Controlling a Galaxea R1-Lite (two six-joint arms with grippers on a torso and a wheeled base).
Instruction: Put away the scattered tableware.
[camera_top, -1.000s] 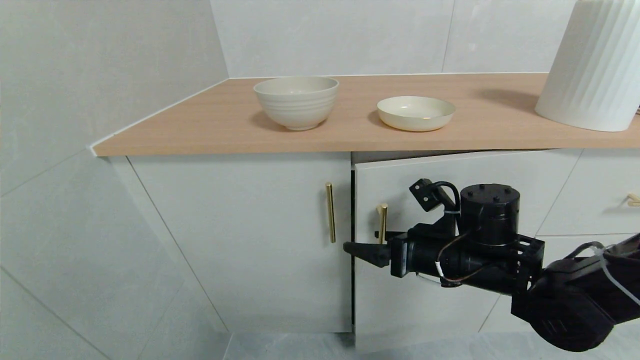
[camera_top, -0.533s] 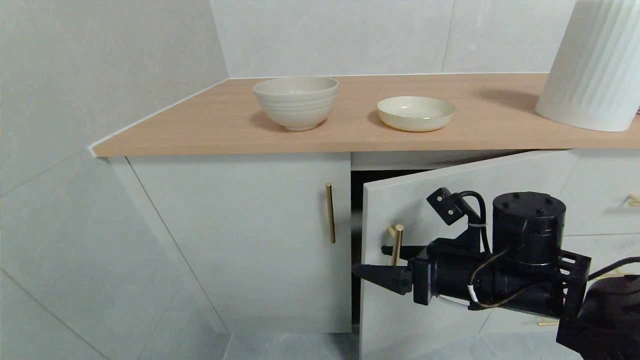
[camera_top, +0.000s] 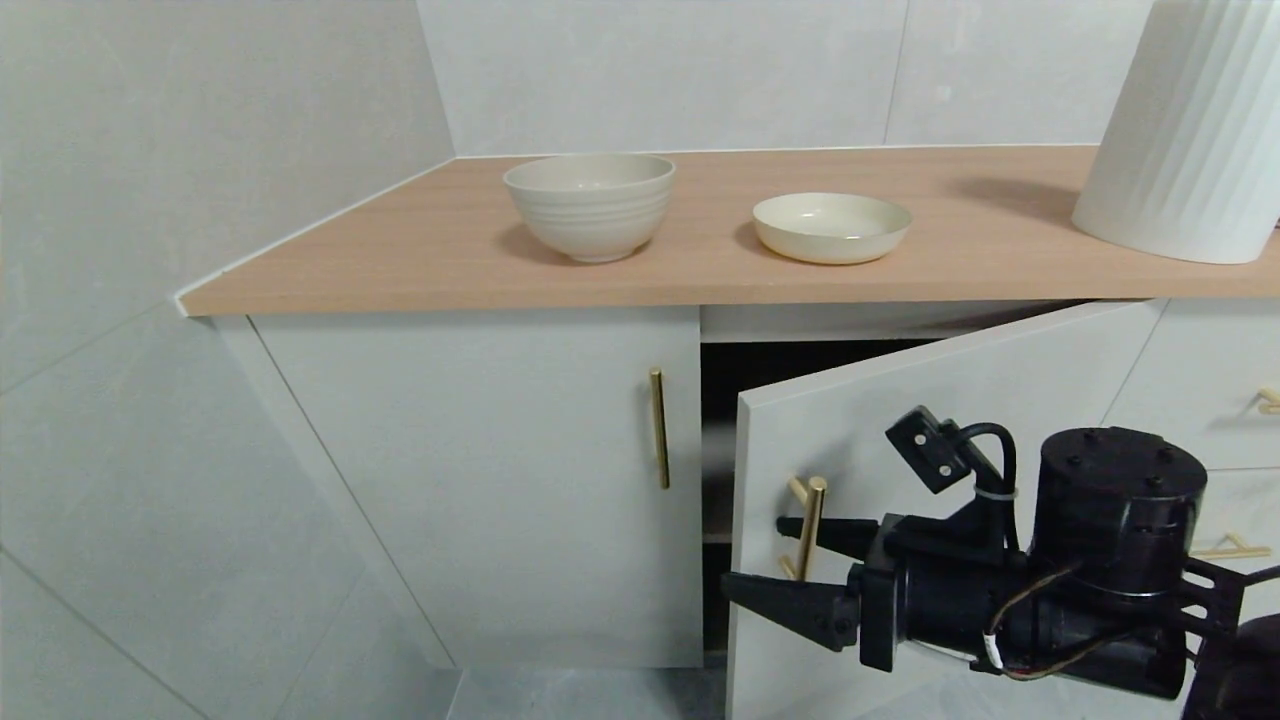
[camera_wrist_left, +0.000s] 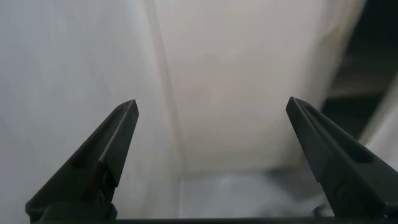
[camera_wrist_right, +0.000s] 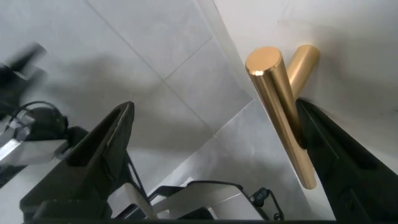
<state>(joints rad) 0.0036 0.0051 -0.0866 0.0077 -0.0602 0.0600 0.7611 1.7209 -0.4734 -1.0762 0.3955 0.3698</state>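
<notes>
Counter (camera_top: 430, 250): one bowl (camera_top: 590, 205), one dish (camera_top: 831, 227); right end effector (camera_top: 752, 553) spread astride door handle (camera_top: 812, 525)

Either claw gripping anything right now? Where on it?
Nothing clamped. Right claw is open, straddling the gold cabinet handle, bar beside one finger. Left claw open, empty.

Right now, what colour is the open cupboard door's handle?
Shiny gold metal handle, clearest in right wrist view.

Head: forward-down, counter (camera_top: 450, 250) level. Right wrist: close on handle (camera_wrist_right: 282, 117), shared with head.
</notes>
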